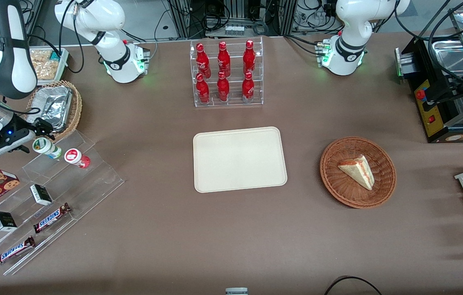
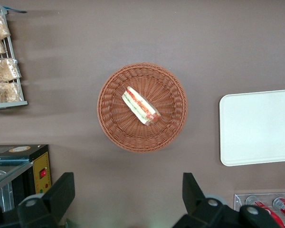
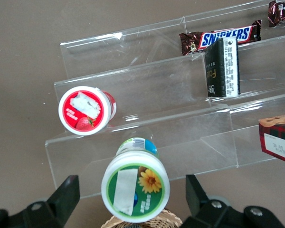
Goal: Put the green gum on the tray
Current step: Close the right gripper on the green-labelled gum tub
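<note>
My right arm reaches down over the working arm's end of the table, wrist bent low. The gripper hangs just above the green gum, fingers spread wide either side, not touching.

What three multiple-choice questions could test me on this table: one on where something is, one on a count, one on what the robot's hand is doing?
1. Where is the green gum?
A. on the tray
B. on the clear stepped shelf, beside the red-lidded canister
C. in the wicker basket

2. How many red bottles stand in the clear rack?
A. four
B. six
C. eight

3. What is the gripper doing?
A. open, either side of the green gum
B. carrying the gum over the tray
C. shut on a chocolate bar

Answers: 1 B, the canisters sit on neighbouring steps; 2 B, two rows of three; 3 A, the wrist view shows gaps between the fingers and the gum.
</note>
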